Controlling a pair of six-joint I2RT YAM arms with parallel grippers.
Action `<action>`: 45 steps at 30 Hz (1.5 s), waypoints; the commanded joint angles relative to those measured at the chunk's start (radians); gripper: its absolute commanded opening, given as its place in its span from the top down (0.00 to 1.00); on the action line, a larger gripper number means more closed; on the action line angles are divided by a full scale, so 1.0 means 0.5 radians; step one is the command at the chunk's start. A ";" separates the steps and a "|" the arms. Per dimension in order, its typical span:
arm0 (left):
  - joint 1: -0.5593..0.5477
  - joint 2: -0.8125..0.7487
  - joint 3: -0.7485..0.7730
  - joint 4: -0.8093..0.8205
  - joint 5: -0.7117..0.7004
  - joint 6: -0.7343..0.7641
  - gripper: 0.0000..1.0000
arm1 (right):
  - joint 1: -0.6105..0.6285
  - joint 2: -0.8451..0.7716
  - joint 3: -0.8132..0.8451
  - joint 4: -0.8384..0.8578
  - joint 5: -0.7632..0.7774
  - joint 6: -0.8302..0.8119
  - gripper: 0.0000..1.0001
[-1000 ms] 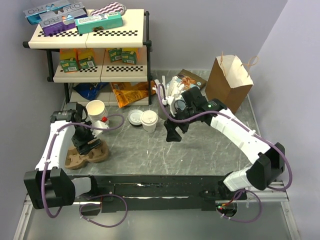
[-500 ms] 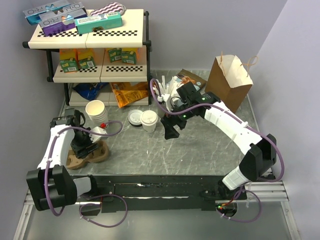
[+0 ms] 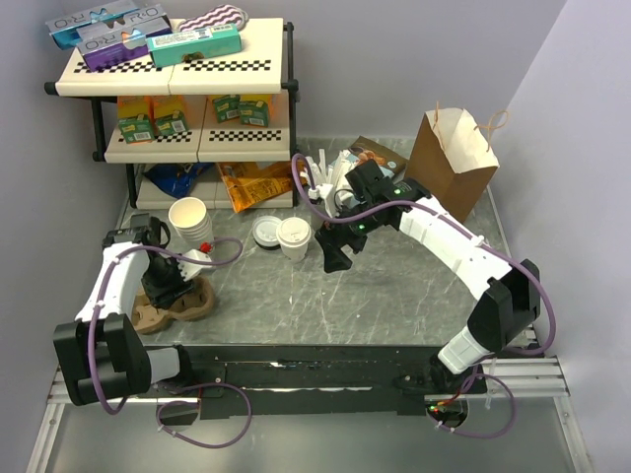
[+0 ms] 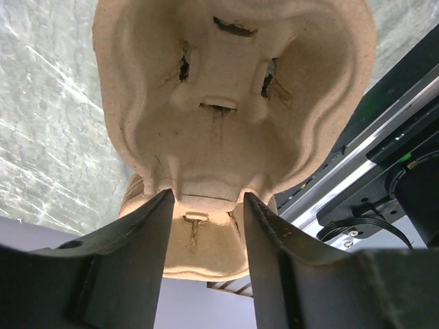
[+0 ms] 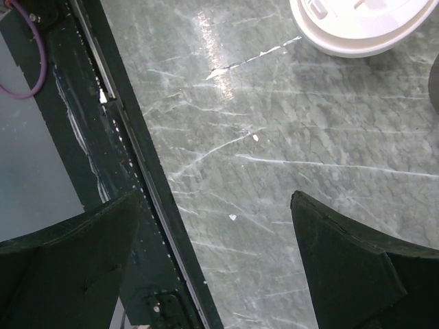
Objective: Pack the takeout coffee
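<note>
Both arms have shifted since a second ago: the right arm has moved only slightly near the middle of the frame, and the left arm has settled lower over the pulp cup carrier at the lower left while its jaws draw together.

The left pincer now straddles the narrow central ridge of that carrier. In its wrist view the fingers sit close on either side of the ridge, but I cannot tell whether they have actually clamped. The right pincer hangs wide open over bare counter with nothing between its jaws.

The takeout coffee stands upright near the centre of the frame, just right of the loose lids and just left of the right pincer. Its white lid shows at the upper right of the right wrist view.

By my reckoning this is the fetching step, with the carrier being secured and the cup being approached, and nothing packed yet. Next, the left jaws need a firm hold on the ridge so the carrier cannot slide. The right pincer should move toward the upper left of the frame and drop to close on the cup's wall below the lid, gently enough not to crush the paper.
</note>
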 commanded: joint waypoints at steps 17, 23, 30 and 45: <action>0.011 -0.007 0.312 -0.277 0.132 -0.131 0.99 | 0.018 0.004 0.139 0.022 -0.078 -0.002 0.04; 0.035 0.063 0.429 -0.461 0.254 -0.340 0.99 | 0.012 -0.057 0.127 0.092 -0.167 0.035 0.04; 0.035 -0.087 0.322 -0.330 0.212 -0.246 0.30 | 0.006 -0.153 0.078 0.169 -0.176 0.102 0.03; 0.035 0.051 0.202 -0.157 0.080 0.037 0.45 | 0.003 -0.248 0.136 -0.039 -0.029 0.026 0.03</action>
